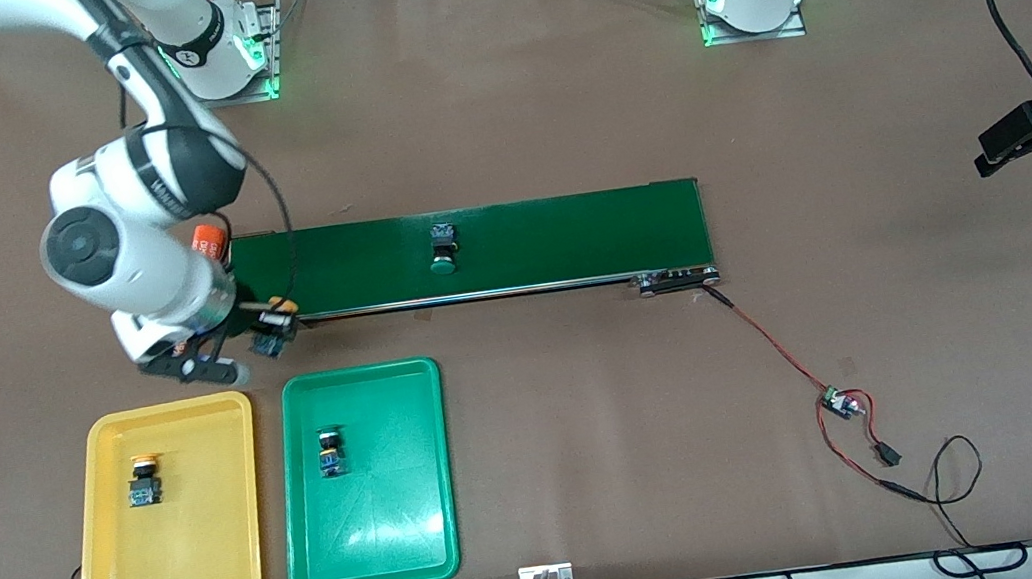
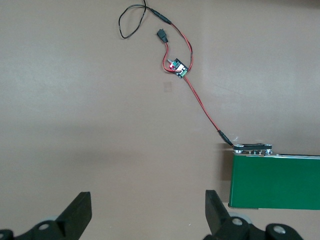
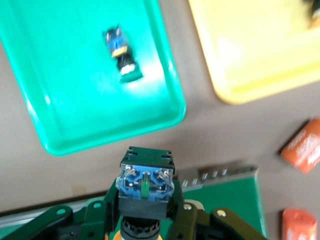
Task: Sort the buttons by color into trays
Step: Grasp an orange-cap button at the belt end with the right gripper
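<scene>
The right gripper (image 1: 271, 330) hangs over the conveyor belt's (image 1: 569, 237) end, toward the right arm's end of the table, in the middle band of the front view. Its fingers are closed on a yellow-capped button (image 1: 275, 323). In the right wrist view this button (image 3: 146, 182) fills the lower centre, with its blue terminal block facing the camera and its cap tucked between the jaws.

The switch looks light, rigid and hard-shelled. The smooth round cap would likely slip, so the square black body is probably the surest place to pinch, clear of the small metal terminals.

The yellow tray (image 1: 207, 535) lies low in the front view and already holds one yellow-capped button (image 1: 144, 480). The green tray (image 1: 377, 521) beside it holds a green-capped button (image 1: 331, 452). Another green-capped button (image 1: 442, 247) rests on the belt, mid-frame. An orange cylinder (image 1: 208, 240) stands by the belt's end.

The left gripper (image 1: 1025, 137) waits over bare table at the left arm's end, with its fingers (image 2: 75, 212) spread wide and empty.
</scene>
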Available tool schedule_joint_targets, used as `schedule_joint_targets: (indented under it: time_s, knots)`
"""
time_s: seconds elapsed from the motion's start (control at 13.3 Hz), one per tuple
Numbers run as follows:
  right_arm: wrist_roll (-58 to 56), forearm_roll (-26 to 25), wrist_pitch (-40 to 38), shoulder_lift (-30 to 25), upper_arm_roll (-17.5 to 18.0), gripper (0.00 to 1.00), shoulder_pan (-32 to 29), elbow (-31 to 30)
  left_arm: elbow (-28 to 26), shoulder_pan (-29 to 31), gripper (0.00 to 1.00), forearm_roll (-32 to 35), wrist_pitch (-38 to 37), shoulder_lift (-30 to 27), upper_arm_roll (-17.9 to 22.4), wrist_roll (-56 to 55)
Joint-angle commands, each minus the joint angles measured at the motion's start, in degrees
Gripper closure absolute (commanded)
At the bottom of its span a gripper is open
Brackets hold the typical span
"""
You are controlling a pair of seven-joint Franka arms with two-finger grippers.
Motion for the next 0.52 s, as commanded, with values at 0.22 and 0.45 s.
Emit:
schedule_joint_targets:
  time_s: [0.22,0.45]
  knots:
    - [-13.24,0.05,-3.31,13.25,-5.66,1.00,-0.01,15.89,0.07,0.34,0.00,0.28,0.45,0.00,-0.12,0.27]
    - [-19.22,-0.04,-2.26,17.04,-8.48,1.00,-0.01,19.95,-0.02,0.25,0.00,1.52,1.50,0.00,-0.29,0.19]
